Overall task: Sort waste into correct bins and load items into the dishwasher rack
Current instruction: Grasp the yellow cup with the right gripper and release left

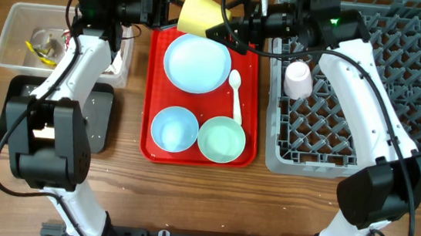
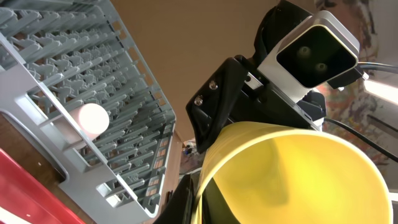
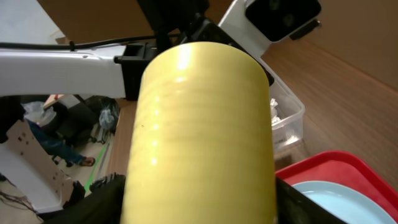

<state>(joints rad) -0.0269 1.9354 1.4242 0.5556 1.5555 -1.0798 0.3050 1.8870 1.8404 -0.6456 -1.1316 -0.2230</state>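
Pinched narrow in the left gripper, by its rim: the yellow cup, lifted off the surface and tipped on its side above the far edge of the red tray. Seen mouth-on from the left wrist, filling the lower right of that view.

Astride the cup's other end: the right gripper, jaws spread wide, one dark finger at each side of the cup's wall. Pressing or only flanking: cannot tell. Both grippers close together over the tray's far edge, only the cup between them.

On the red tray, below the cup:
- white plate in the far half
- pale blue bowl and pale green bowl side by side at the near edge
- white spoon lengthwise between the plate and the tray's right-arm rim

Just beside the red tray on the right-arm side, a thin strip of wood between: the grey dishwasher rack. Small white-pink cup among the pegs at the rack's edge nearest the tray, open peg rows farther from the tray.

On the left-arm side of the red tray: clear tub toward the far end, scraps inside too small to name. Black tray nearer, partly under the left arm.

Bare wood along the tray's near edge.
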